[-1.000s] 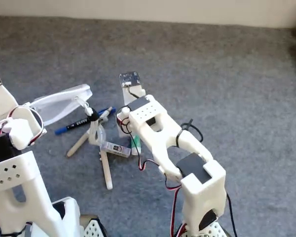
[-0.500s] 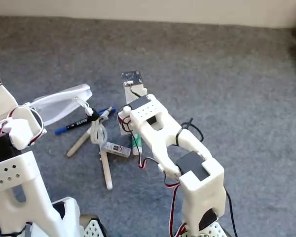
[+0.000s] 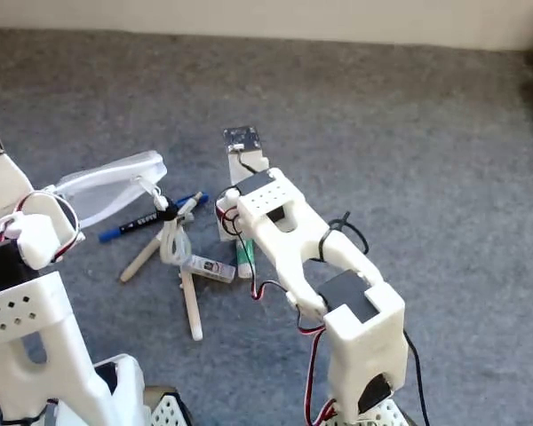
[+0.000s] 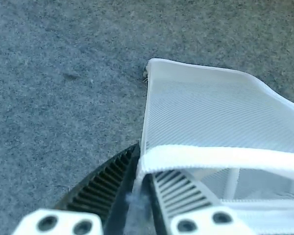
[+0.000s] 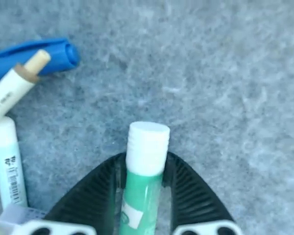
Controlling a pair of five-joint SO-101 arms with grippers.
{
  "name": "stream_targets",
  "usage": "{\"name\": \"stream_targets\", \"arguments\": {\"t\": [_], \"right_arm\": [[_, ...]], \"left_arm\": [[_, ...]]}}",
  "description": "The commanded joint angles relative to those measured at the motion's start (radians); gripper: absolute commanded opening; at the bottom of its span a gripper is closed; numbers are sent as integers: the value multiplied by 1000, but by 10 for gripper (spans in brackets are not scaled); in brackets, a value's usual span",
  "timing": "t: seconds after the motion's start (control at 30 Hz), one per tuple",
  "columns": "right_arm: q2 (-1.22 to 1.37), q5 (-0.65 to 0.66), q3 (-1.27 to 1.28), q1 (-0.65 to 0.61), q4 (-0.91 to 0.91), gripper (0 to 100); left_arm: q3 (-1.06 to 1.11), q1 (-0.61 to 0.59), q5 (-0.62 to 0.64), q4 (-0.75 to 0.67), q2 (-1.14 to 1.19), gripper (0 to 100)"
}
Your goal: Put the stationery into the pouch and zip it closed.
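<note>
In the high view the pouch (image 3: 115, 188), pale and see-through, is held above the grey carpet (image 3: 409, 133) at the left of the frame, its far end toward the centre. The left arm (image 3: 27, 302) stands in the lower left corner. In the left wrist view the left gripper (image 4: 142, 164) is clamped on the pouch's (image 4: 206, 112) white banded edge, with one ribbed black finger on either face of the mesh. The rest of the pouch stretches away from the jaws over the carpet. The right arm (image 3: 289, 244) runs from the lower right up to the centre of the high view. The green glue stick (image 3: 244, 257) shows just under its wrist. In the right wrist view the right gripper (image 5: 144, 160) is closing around that glue stick (image 5: 146, 142), whose white cap pokes out past the fingertips above the carpet (I cannot tell whether it touches the floor). Left of centre in the high view lie a blue pen (image 3: 151, 220), a white tube (image 3: 206, 266) with a barcode label and two cream sticks (image 3: 142, 257), all close together between the pouch and the right arm. The right wrist view shows the pen's blue cap (image 5: 39, 58) beside a cream-tipped stick (image 5: 12, 90), with the tube (image 5: 7, 161) nearby.
</note>
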Motion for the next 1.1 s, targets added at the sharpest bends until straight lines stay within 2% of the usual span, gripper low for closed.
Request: {"name": "stream_targets", "arguments": {"t": [0.0,0.17,0.33,0.5,1.07], "right_arm": [[-38,-5,-47,10,-22,22],[-182,-3,13,18,22,22],[-288,0,124,18,21,22],[-366,118,162,19,22,3],[-825,123,397,16,21,5]], "left_arm": [[-5,-7,5,3,13,8],[-7,-2,8,-2,13,8],[-13,67,8,-2,13,8],[-36,101,9,3,13,8],[-15,137,29,-3,21,6]]}}
